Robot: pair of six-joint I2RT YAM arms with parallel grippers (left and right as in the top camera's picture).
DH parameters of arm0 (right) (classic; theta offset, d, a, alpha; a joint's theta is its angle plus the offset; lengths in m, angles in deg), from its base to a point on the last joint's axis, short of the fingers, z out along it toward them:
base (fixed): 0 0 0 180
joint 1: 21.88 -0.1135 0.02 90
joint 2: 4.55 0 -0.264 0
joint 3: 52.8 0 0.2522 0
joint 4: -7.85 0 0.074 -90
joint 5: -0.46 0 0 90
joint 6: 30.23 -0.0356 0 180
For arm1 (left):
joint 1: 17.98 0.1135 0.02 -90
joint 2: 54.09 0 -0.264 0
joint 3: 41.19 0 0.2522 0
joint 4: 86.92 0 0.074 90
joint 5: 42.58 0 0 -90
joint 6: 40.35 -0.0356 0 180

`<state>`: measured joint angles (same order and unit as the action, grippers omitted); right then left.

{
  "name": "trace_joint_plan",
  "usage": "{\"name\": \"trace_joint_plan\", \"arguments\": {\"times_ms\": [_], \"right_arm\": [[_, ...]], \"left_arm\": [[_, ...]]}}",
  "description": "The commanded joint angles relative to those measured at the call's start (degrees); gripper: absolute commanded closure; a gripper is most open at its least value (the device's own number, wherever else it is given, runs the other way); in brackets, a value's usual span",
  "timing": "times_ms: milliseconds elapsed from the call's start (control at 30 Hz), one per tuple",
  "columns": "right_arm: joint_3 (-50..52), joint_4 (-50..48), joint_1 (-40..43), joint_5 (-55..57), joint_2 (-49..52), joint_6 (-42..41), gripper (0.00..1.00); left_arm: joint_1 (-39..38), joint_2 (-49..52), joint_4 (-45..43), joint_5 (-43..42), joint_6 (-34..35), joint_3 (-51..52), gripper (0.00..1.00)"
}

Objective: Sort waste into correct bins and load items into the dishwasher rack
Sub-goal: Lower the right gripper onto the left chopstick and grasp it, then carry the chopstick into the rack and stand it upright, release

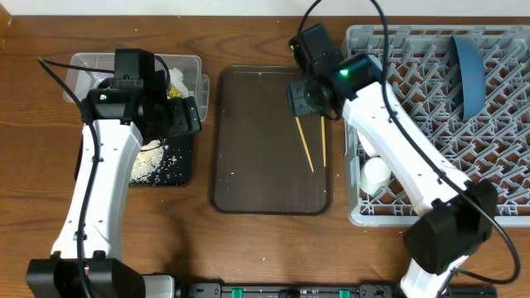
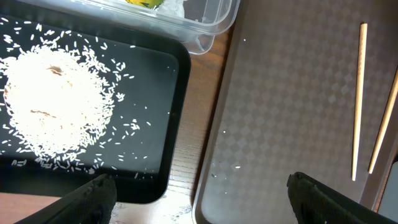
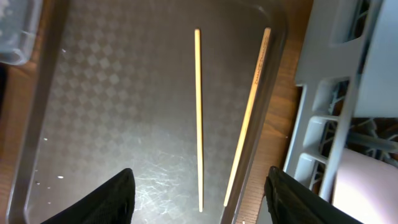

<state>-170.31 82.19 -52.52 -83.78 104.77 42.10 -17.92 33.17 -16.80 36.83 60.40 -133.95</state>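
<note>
Rice (image 2: pixel 56 99) lies in the black tray (image 2: pixel 158 134); the tub (image 2: pixel 208 22) holds a wrapper (image 2: pixel 144 3). Chopsticks (image 3: pixel 198 118) lie on the brown tray (image 3: pixel 124 93). The rack (image 1: pixel 497 141) holds a plate (image 1: pixel 469 74) and a cup (image 1: pixel 375 172). The left claw (image 2: pixel 214 202) and right claw (image 3: pixel 205 202) are both released.

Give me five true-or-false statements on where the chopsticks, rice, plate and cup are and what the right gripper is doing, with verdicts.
1. Both chopsticks lie on the brown tray. True.
2. The rice scraps lie on the brown tray. False: they are in the black tray.
3. The dark blue plate stands on edge in the rack. True.
4. The right gripper holds a chopstick. False: its fingers stand apart above them, touching neither.
5. The white cup sits on the brown tray. False: it is in the rack.
</note>
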Motion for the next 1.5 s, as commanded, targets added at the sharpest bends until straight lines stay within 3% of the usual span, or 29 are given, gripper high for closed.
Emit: {"name": "trace_joint_plan", "arguments": {"times_ms": [0,800,1033,1133,1467], "right_arm": [[0.5,0.0,-0.3,-0.3,3.0,0.2,0.37],[0.5,-1.9,-0.1,-1.5,20.3,1.1,0.59],[0.5,-1.9,-0.2,-1.5,23.6,1.1,0.81],[0.5,-1.6,-0.2,-1.5,23.9,1.1,0.99],[-3.2,4.4,0.3,-5.0,19.5,2.2,0.99]], "left_arm": [[0.2,-0.4,0.0,-0.3,0.3,-1.0,0.1],[0.2,-0.4,0.0,-0.3,0.3,-1.0,0.1],[0.2,-0.4,0.0,-0.3,0.3,-1.0,0.1],[0.2,-0.4,0.0,-0.3,0.3,-1.0,0.09],[0.2,-0.4,0.0,-0.3,0.3,-1.0,0.1]]}}
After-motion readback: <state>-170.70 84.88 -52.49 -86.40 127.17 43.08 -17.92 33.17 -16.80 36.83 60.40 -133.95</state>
